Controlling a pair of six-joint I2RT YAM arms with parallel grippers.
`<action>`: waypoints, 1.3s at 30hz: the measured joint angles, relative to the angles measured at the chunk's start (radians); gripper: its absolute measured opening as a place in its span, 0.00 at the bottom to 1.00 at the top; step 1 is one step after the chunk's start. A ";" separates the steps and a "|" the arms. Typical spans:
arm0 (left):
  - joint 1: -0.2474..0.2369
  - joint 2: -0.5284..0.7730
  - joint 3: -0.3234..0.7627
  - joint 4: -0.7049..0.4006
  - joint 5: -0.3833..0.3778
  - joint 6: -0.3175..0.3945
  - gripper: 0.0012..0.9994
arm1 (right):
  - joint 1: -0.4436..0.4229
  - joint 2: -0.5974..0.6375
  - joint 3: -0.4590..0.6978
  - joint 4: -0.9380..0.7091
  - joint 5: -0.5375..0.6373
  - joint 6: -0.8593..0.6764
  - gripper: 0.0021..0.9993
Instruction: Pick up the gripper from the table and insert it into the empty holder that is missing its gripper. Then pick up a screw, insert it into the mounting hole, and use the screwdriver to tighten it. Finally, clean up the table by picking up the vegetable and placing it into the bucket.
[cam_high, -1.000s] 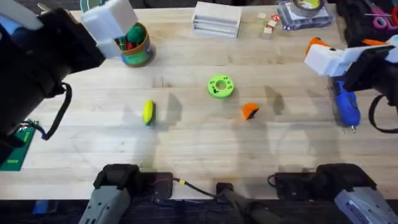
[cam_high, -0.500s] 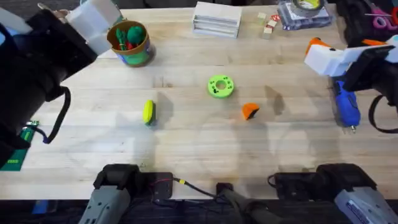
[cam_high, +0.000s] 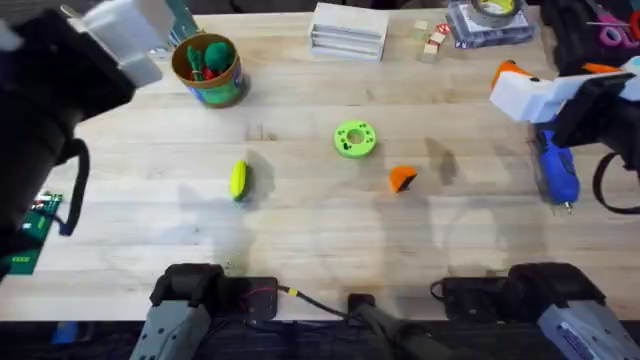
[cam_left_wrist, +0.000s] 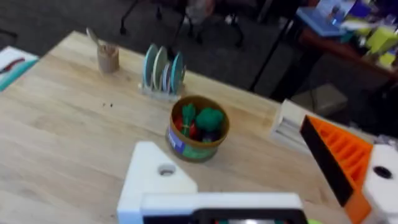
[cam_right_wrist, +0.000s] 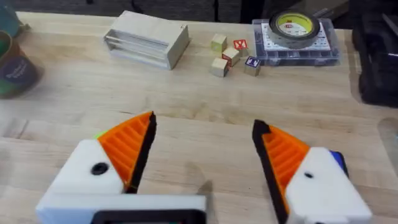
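The loose orange gripper (cam_high: 402, 179) lies on the table right of centre, near the lime-green disc (cam_high: 354, 139) with its mounting hole. The yellow vegetable (cam_high: 238, 180) lies left of centre. The bucket (cam_high: 207, 68) (cam_left_wrist: 198, 127) stands at the back left, with green and red items inside. My left gripper (cam_high: 130, 35) (cam_left_wrist: 249, 155) hovers open left of the bucket; one finger is the bare white holder (cam_left_wrist: 155, 180), the other carries an orange tip (cam_left_wrist: 336, 162). At the right edge, my right gripper (cam_high: 515, 85) (cam_right_wrist: 205, 155) is open above the blue screwdriver (cam_high: 556, 172). No screw can be made out.
A white box (cam_high: 349, 30) (cam_right_wrist: 148, 38), wooden blocks (cam_right_wrist: 230, 55) and a tape roll on a case (cam_right_wrist: 294, 28) line the back edge. A plate rack (cam_left_wrist: 163, 68) and a brown cup (cam_left_wrist: 107, 57) stand behind the bucket. A green circuit board (cam_high: 30, 235) lies at the left edge.
My left arm has drawn back to the left, uncovering the bucket. The right arm and the table objects have not moved.
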 joint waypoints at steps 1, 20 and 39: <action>0.000 -0.110 -0.100 0.127 -0.003 0.009 0.99 | 0.000 0.000 0.000 0.000 0.000 0.000 0.99; 0.000 -0.522 -0.788 0.767 0.077 0.010 0.99 | 0.000 0.000 0.000 0.000 0.000 0.000 0.99; 0.000 -0.588 -0.936 0.838 0.089 -0.018 0.99 | 0.000 0.000 0.000 0.000 0.000 0.000 0.99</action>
